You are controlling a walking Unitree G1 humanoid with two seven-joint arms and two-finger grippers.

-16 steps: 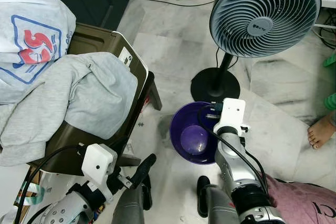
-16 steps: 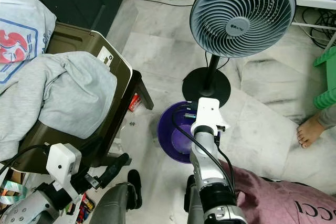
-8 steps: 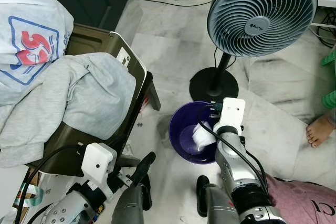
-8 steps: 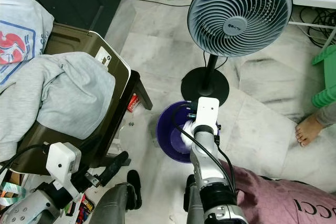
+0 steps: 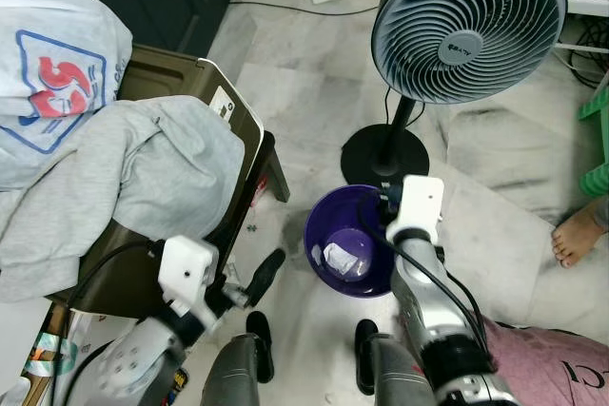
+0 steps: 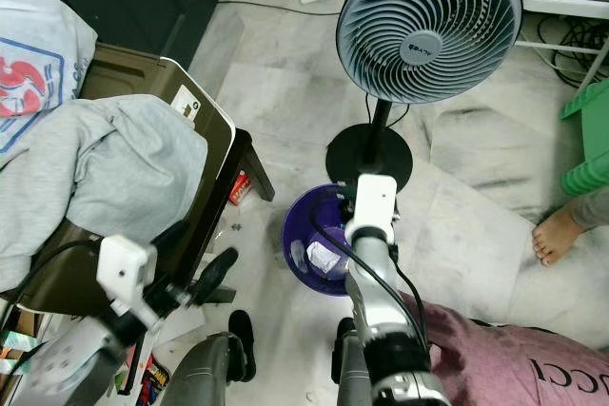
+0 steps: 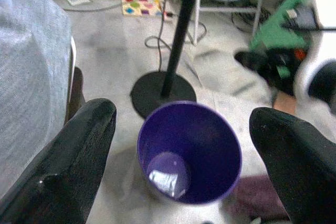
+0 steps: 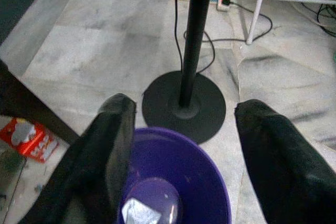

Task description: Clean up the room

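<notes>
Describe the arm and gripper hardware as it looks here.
Both arms are silver with black joint sections and black cables looped along them. Each wrist carries a white boxy camera housing. The left gripper and right gripper each have two long, rounded black fingers.

Even, soft daylight fills both head views, with no harsh glare on the pale marble floor (image 5: pixel 314 73). Faint shadows lie beneath the chair (image 5: pixel 233 130) and around the fan's base (image 5: pixel 385 154). The left wrist view is soft and smeared, worst toward its far right edge. The right wrist view is sharper, though its near black fingers (image 8: pixel 113 150) are out of focus.
</notes>
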